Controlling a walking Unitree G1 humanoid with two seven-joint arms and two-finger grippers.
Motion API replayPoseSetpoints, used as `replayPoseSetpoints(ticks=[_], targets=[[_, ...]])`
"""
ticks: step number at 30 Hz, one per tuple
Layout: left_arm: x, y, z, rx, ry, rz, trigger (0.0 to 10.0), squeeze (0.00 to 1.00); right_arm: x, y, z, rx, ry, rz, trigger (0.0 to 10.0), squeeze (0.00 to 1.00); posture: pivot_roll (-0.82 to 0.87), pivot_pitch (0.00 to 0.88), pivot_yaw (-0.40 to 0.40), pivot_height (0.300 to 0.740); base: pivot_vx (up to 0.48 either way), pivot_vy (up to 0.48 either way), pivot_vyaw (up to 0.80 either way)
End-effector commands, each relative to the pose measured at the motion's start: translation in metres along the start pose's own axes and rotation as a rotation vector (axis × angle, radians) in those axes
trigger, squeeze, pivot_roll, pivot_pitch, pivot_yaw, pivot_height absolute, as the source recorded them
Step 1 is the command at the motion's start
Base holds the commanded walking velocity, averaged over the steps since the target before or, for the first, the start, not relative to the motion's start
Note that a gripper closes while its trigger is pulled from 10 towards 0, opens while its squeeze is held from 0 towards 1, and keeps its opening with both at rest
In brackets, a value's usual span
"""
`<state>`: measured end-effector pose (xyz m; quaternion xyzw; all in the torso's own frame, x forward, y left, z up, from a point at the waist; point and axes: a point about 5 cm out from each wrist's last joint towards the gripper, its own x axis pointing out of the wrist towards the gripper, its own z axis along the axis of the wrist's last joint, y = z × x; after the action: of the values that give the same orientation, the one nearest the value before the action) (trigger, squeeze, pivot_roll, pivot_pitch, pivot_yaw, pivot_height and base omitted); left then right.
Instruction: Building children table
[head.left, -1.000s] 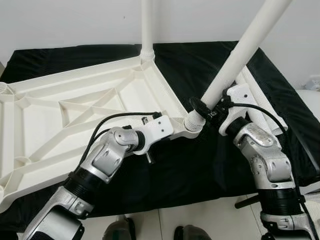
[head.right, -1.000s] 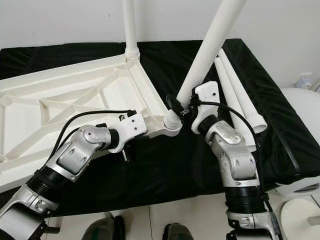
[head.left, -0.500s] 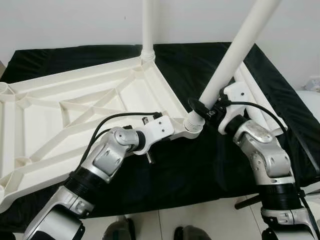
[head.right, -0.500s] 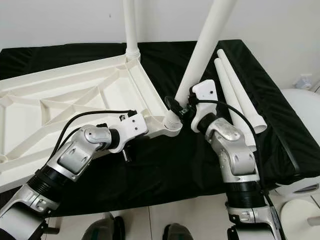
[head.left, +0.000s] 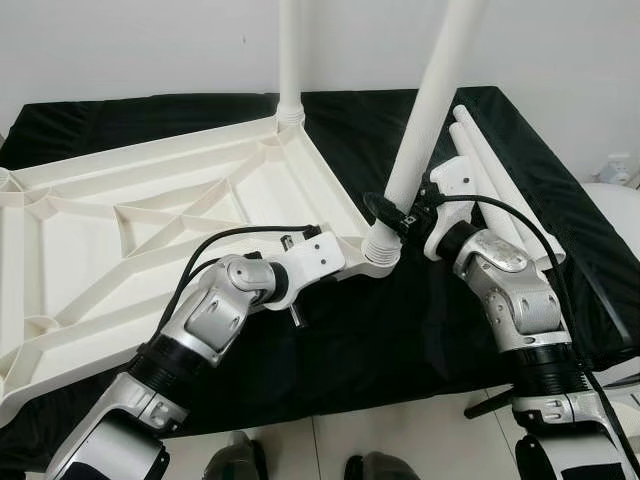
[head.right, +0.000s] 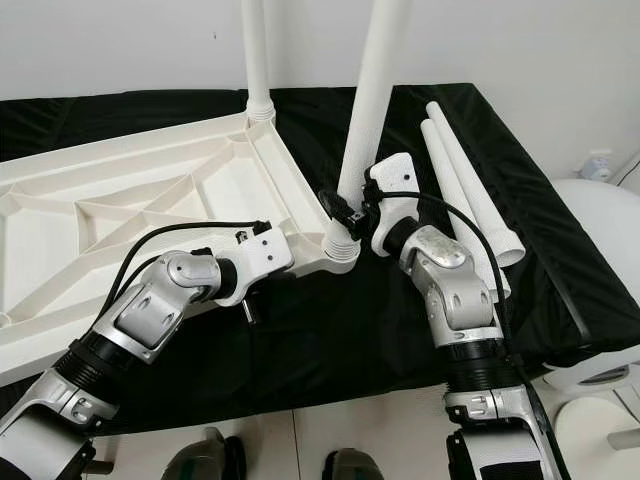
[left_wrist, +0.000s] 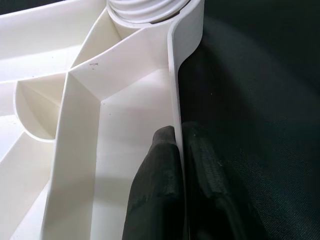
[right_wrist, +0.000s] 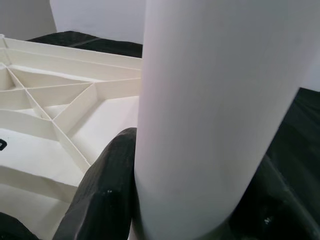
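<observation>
A big black cloth (head.left: 420, 330) covers the table, and on it lies the white table top (head.left: 150, 230), turned upside down so its ribs show. One leg (head.left: 291, 60) already stands up in the far corner. The step in hand looks like fitting the second leg (head.left: 425, 120) into the near corner socket (head.left: 380, 255). The leg's foot sits in the socket and the leg still leans to the right. Two spare legs (head.right: 470, 185) lie side by side on the cloth, just beside the right arm. The right gripper (right_wrist: 190, 200) is clamped around the second leg low down, near the socket. The left gripper (left_wrist: 180, 165) pinches the thin edge wall of the table top, one finger on each side, to hold it steady. Next, I think the leg must be stood straight and pushed or twisted down until it seats. The left wrist view shows the fingers (left_wrist: 157, 175) biting the edge wall up close, which the head views hide behind the wrist. The head views show the lower part of the leg and how it leans.
</observation>
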<state>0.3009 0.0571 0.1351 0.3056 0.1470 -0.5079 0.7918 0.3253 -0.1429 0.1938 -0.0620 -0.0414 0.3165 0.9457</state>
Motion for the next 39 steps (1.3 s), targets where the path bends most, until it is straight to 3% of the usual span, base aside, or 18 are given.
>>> replayPoseSetpoints(ticks=[1,12,23,33,39], targets=[[0.007,-0.011,-0.017,-0.015,0.087,0.002,10.0,0.0,-0.001,0.001,-0.018,-0.004,0.084,0.001,10.0,0.0,-0.04,0.073,-0.014,0.74,0.0,0.0,0.0],[0.005,-0.01,-0.018,-0.018,0.086,0.005,10.0,0.0,-0.01,0.004,-0.034,0.018,0.092,0.006,10.0,0.0,-0.04,0.084,-0.009,0.74,0.0,0.0,0.0],[0.004,-0.008,-0.017,-0.01,0.09,0.006,10.0,0.0,-0.031,0.001,-0.057,0.076,0.103,-0.083,10.0,0.0,-0.05,0.093,0.007,0.74,0.0,0.0,0.0],[0.004,-0.007,-0.016,-0.004,0.088,0.002,10.0,0.0,-0.026,-0.003,-0.052,0.103,0.079,-0.134,10.0,0.0,-0.05,0.093,0.013,0.74,0.0,0.0,0.0],[0.003,-0.007,-0.016,-0.002,0.089,0.002,10.0,0.0,-0.017,0.006,-0.045,0.104,0.042,-0.137,10.0,0.0,-0.04,0.096,0.013,0.74,0.0,0.0,0.0]])
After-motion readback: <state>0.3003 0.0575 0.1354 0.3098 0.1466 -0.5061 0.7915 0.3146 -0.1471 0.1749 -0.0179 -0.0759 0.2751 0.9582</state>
